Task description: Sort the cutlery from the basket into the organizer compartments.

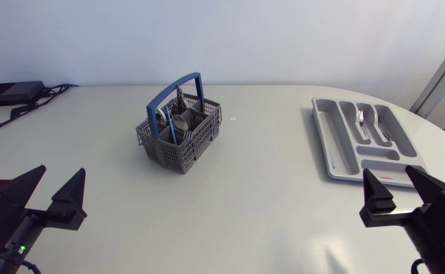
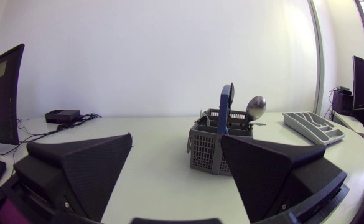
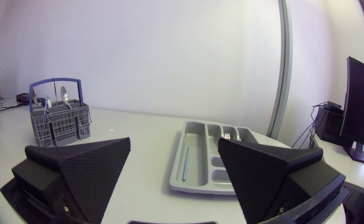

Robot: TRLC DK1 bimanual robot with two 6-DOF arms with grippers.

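This looks like a robotics lab or test room, not a home kitchen. The work surface is a large, plain white table point(image 1: 268, 198) with a rounded edge. The left arm point(image 1: 0, 251) and the right arm point(image 1: 437, 247) are stationed at its near side, one at each end. A small black electronics box point(image 1: 11, 92) sits on the far left corner, with black cables point(image 1: 55, 90) trailing from it across the tabletop. The household things are a grey dishwasher cutlery basket point(image 1: 180, 135) with a blue handle and a grey cutlery organizer point(image 1: 342, 144). They stand well apart on the bare surface, like props set out for a trial.
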